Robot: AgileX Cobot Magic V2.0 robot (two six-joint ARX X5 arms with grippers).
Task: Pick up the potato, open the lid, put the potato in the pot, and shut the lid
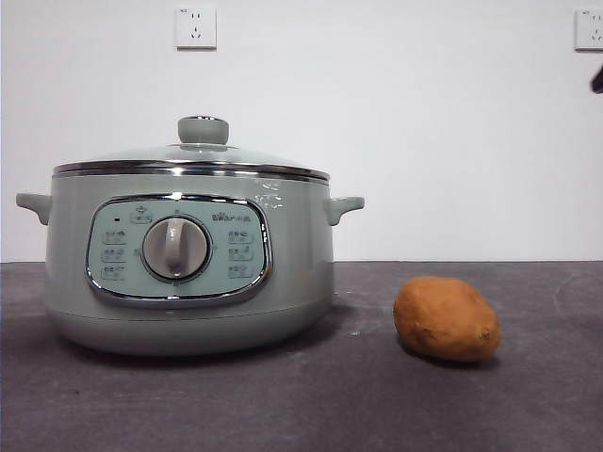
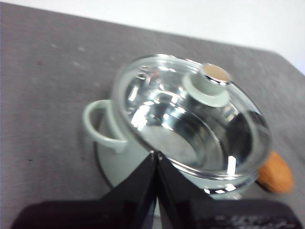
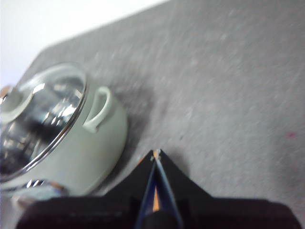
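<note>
The pale sage-green pot stands on the left of the table with the glass lid shut on it, its green knob on top. The orange-brown potato lies on the table to the pot's right, apart from it. My left gripper is shut and empty, hovering high above the pot's handle side; the lid and the potato show beneath it. My right gripper is shut and empty above bare table beside the pot.
The table top is dark grey, with a white wall and two sockets behind. A black arm tip shows at the upper right edge of the front view.
</note>
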